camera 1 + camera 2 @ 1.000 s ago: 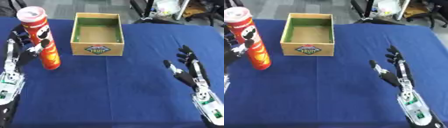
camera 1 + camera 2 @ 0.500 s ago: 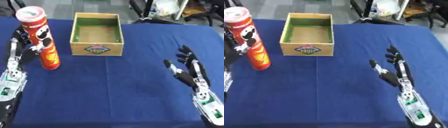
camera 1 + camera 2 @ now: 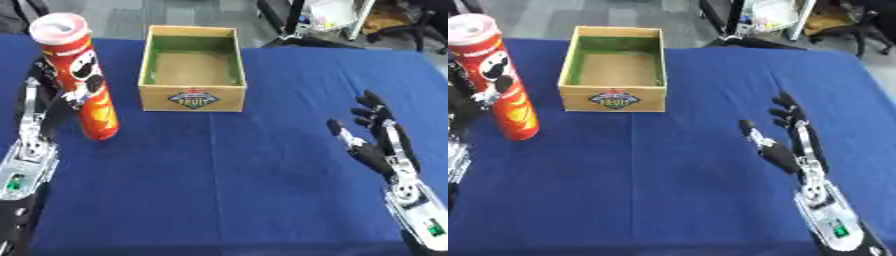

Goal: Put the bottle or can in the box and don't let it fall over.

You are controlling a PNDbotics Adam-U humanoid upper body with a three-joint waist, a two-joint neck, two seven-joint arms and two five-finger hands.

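Red chip can (image 3: 80, 82) with moustached face logo standing upright just left of the box (image 3: 192, 67), tilting slightly. Box label reading "FRUIT". Left hand (image 3: 42, 102) sitting against the can's left side, fingers hidden, grip impossible to judge. Right hand (image 3: 791, 145) resting spread wide, well right of box. Blue tablecloth (image 3: 227, 190); office chairs (image 3: 411, 22) standing behind.

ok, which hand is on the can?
The left hand, at the left side of the upright red can. The right hand hangs open over bare blue cloth, touching nothing.

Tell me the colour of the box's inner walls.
Green, above a brown floor; the box shows it best in the left eye view.
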